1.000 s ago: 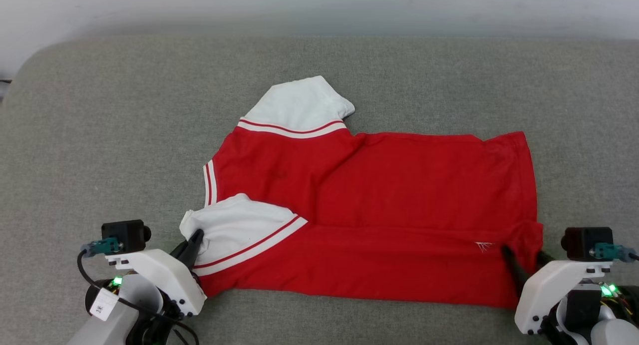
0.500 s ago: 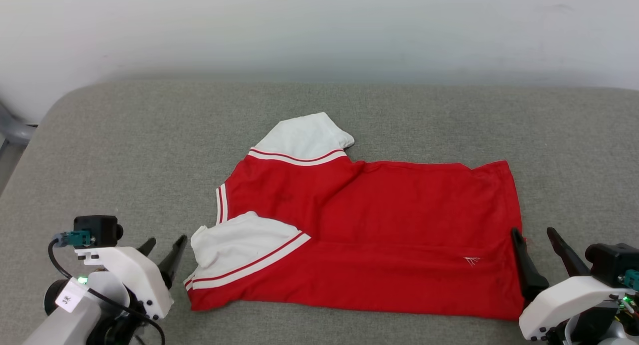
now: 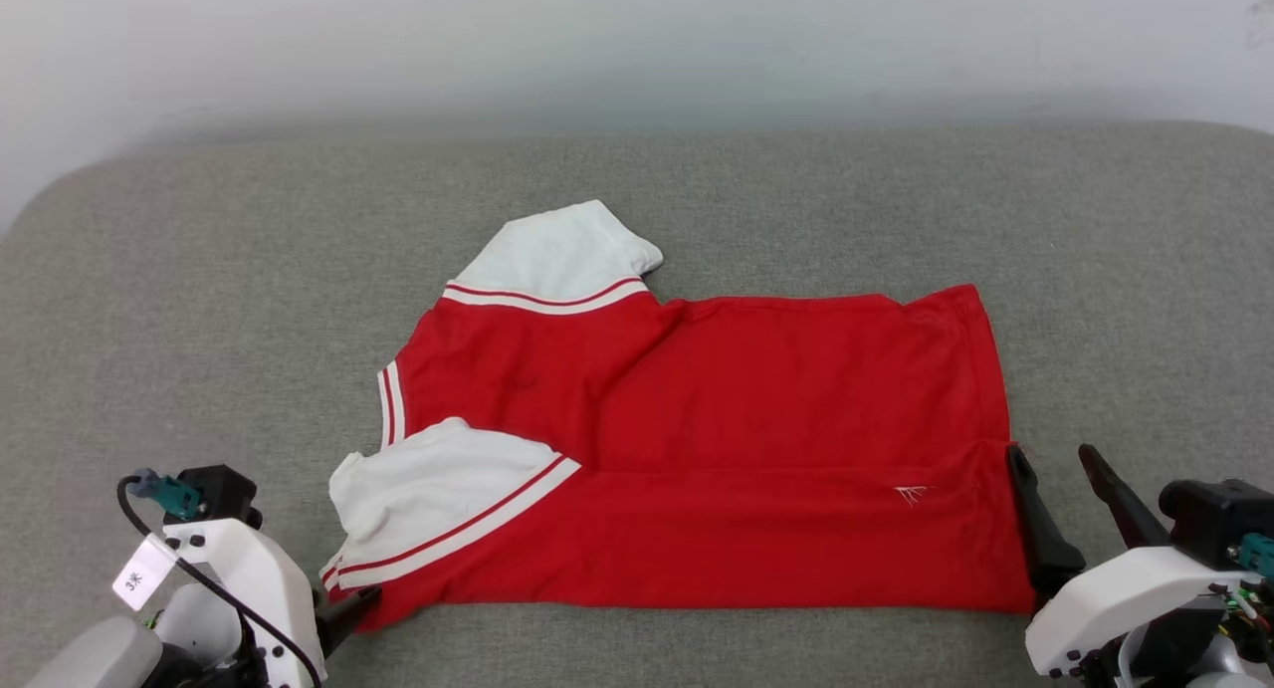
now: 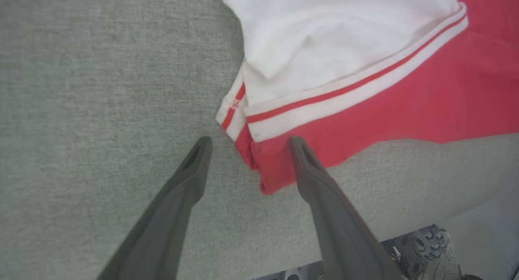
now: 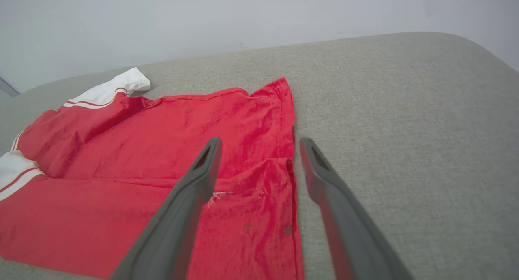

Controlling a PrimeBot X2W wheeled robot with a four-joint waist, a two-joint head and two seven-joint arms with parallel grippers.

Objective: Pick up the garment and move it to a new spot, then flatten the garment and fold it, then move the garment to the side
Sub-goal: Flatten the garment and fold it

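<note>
**Both claws open at the near corners of the half-folded jersey**

The garment (image 3: 697,439) lies plain red side up on the grey fabric-covered worktop (image 3: 199,300). Its long axis runs left to right across the head view, with the collar end towards the robot's left and the hem (image 3: 985,369) towards its right. The near long edge looks already turned over. A straight crease runs the length of the body, and one white sleeve (image 3: 438,479) lies on top of the red near the left end. The other sleeve (image 3: 557,250) sticks out past the far edge.

The left claw (image 4: 250,140) is spread wide and holds nothing. In its wrist view the near-left corner of the jersey sits between the two fingers, one tip over red cloth and the other over bare worktop. The right claw (image 3: 1051,453) is equally wide and empty. It straddles the hem at the near-right corner, its inner finger over the cloth and its outer finger over the worktop.

Each claw stands at its own end of the long axis, so neither arm is better placed. The unfolded far edge, probably the next thing to grasp, lies straight ahead of both across the short width of the shirt. The loose far sleeve is nearer the left arm.
</note>
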